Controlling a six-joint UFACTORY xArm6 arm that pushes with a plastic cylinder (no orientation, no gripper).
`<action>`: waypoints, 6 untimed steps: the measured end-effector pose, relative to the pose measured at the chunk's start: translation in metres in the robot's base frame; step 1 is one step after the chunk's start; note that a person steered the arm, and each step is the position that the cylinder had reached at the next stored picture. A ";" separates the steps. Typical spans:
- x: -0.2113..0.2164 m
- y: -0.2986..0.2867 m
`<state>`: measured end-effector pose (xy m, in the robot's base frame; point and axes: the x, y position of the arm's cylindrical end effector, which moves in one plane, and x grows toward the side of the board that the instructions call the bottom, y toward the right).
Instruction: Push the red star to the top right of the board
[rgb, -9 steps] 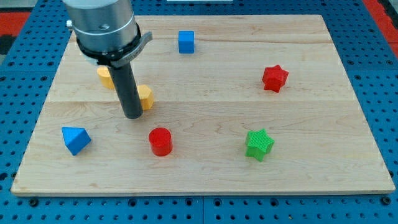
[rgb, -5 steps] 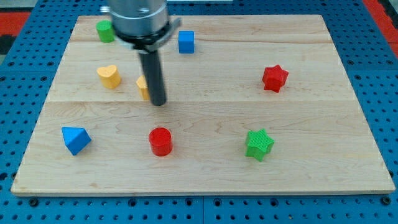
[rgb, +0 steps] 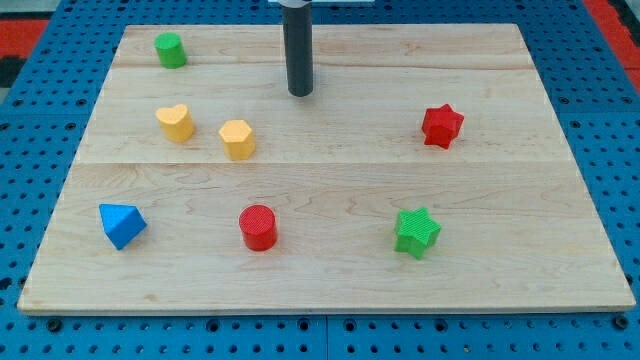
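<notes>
Red star (rgb: 442, 126): lies untouched, well to the right of my tip (rgb: 300, 93), slightly lower.
My tip: nothing is held or touched; it has been carried up-right, past the yellow blocks (rgb: 237, 139).
Meaning: approach unfinished; pushing not begun.

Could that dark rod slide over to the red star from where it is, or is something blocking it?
Probably yes: my tip sits up and to the view's left of the red star, with only bare board between them.
</notes>
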<state>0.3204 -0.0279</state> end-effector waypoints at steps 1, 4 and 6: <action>-0.033 -0.012; -0.042 -0.002; -0.032 -0.001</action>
<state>0.2881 -0.0288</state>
